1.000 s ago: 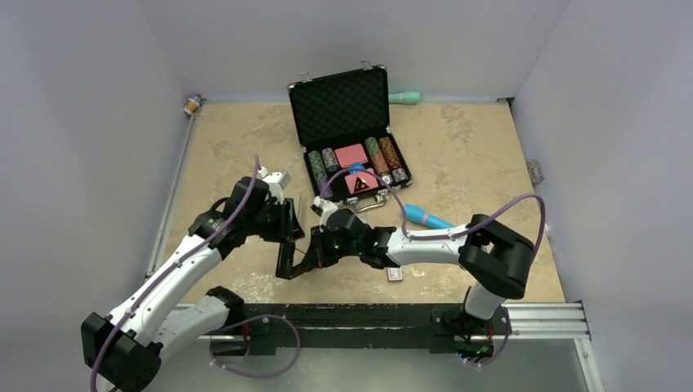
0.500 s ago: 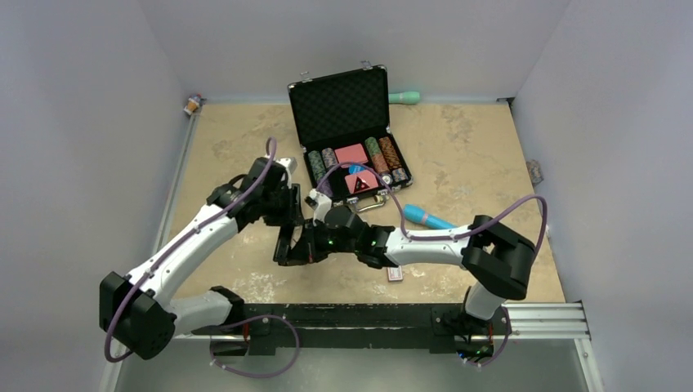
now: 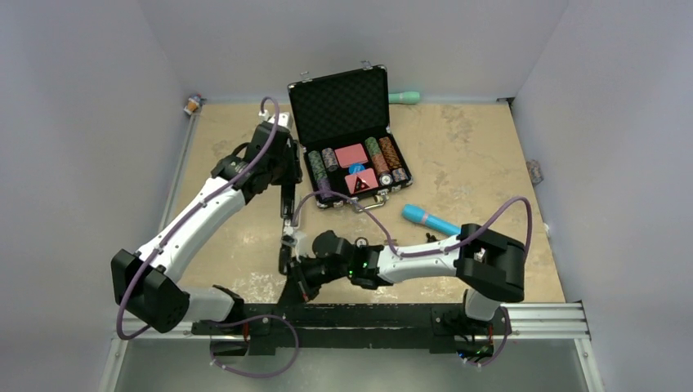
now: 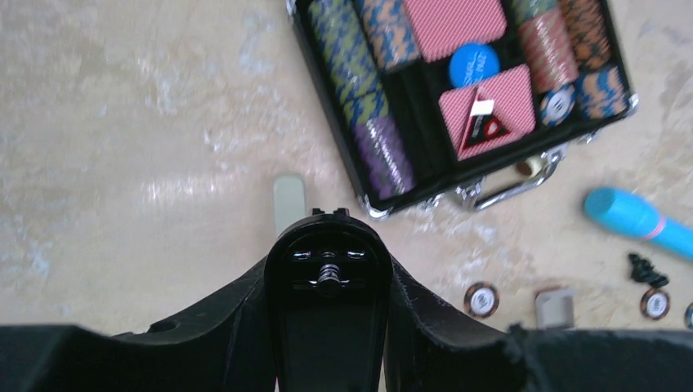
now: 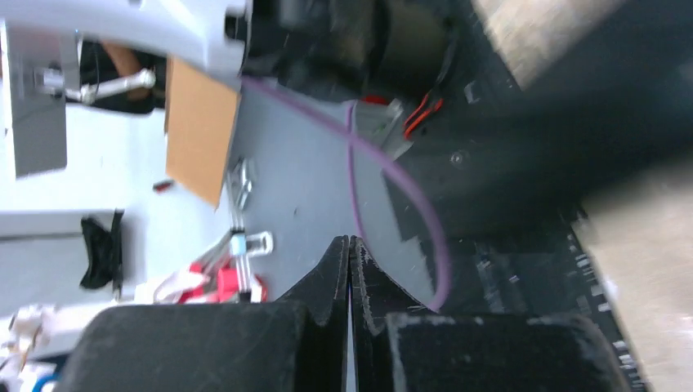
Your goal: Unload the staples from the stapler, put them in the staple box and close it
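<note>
Pinching the stapler (image 4: 327, 245) aloft with my left end effector (image 4: 327, 273), right end effector (image 5: 350, 245) pressed together empty, I feared it might twist loose, unsupported.

Our left arm (image 3: 200, 214) reaches far forward from its base with the elbow bent. The wrist is turned so that the left gripper (image 3: 286, 194) points down, its jaws partly apart and clamped on the stapler (image 4: 327, 327). Our right arm (image 3: 421, 257) lies low, stretched leftward along the near edge. The right gripper (image 5: 350, 269) is closed, its fingers pressed together.
</note>
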Robot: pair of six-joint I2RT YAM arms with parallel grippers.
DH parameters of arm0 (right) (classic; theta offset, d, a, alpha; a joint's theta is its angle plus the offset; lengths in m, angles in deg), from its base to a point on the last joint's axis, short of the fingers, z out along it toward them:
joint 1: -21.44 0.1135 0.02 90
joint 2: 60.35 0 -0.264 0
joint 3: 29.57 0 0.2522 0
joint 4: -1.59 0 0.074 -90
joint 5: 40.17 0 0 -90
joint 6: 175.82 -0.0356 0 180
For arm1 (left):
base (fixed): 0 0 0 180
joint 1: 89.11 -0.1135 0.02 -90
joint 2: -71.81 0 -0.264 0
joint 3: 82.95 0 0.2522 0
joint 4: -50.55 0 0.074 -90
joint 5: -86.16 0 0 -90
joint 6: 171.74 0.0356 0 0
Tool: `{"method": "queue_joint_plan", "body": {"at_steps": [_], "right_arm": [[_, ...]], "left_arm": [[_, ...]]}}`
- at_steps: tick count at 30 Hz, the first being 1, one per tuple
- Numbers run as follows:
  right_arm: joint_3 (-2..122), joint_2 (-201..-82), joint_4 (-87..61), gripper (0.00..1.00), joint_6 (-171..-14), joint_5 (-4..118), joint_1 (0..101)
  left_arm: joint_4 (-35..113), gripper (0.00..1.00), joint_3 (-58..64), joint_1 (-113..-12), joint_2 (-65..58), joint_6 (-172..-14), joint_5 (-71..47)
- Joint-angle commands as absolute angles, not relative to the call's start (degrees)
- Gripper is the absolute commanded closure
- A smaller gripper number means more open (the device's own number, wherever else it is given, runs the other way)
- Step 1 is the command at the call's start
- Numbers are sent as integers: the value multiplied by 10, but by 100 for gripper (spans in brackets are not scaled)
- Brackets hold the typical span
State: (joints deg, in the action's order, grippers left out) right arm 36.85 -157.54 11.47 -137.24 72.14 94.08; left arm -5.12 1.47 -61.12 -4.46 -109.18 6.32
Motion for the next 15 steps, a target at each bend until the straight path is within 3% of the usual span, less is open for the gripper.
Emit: {"method": "queue_joint_plan", "body": {"at_steps": [1, 7, 10, 15], "right_arm": [[356, -1547, 109, 100, -1385, 769, 959], [318, -1492, 78, 100, -1381, 751, 959], [309, -1472, 57, 100, -1371, 743, 959], [333, -1446, 14, 100, -1339, 744, 958]], "left_arm": [[61, 100, 30, -608, -32, -1098, 86], [7, 100, 28, -612, 10, -1086, 46], [-86, 100, 87, -645, 5, -1067, -75], [-137, 100, 103, -649, 63, -1024, -116]]}}
